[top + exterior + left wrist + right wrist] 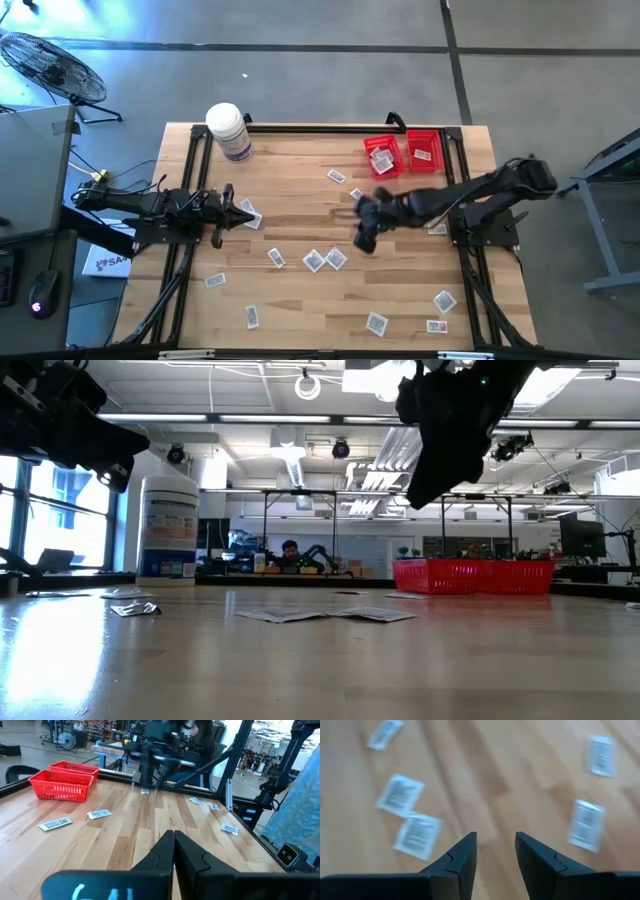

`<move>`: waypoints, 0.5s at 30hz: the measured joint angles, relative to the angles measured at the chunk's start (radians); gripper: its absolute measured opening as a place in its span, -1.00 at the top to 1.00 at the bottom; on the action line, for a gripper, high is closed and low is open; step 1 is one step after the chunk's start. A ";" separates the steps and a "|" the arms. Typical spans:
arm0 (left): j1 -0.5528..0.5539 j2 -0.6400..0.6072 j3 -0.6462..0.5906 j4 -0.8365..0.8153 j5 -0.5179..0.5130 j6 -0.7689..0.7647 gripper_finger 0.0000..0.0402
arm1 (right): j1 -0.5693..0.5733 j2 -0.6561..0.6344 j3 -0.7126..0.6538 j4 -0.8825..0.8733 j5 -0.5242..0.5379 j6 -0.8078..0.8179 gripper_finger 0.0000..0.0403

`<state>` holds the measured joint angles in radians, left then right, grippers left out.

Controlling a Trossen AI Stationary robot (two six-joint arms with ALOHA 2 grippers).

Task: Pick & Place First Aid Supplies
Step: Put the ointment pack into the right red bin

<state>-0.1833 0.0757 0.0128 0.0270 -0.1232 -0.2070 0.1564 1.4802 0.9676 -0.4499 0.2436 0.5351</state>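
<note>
Several small white first aid packets lie flat and scattered on the wooden table [300,200]; a pair lies at mid-table [325,260], and the same two packets [410,815] show below my right gripper in its wrist view. My right gripper [495,840] [362,240] hangs open above the table's middle, slanting down, with nothing between its fingers. My left gripper [173,837] [245,212] is shut and level at the table's left, holding nothing; a packet [252,218] lies beside its tip.
Two red mesh baskets [382,156] [424,148] stand at the far right, each with a packet inside. A large white bottle [228,130] stands at the far left. More packets lie near the front edge [376,323] and front right [444,299].
</note>
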 joint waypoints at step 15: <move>0.000 0.000 0.000 0.000 0.000 0.000 1.00 | -0.001 0.203 0.000 0.086 0.227 0.013 0.36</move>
<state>-0.1833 0.0757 0.0128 0.0271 -0.1229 -0.2070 0.1556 1.6829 0.9676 -0.3636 0.4708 0.5482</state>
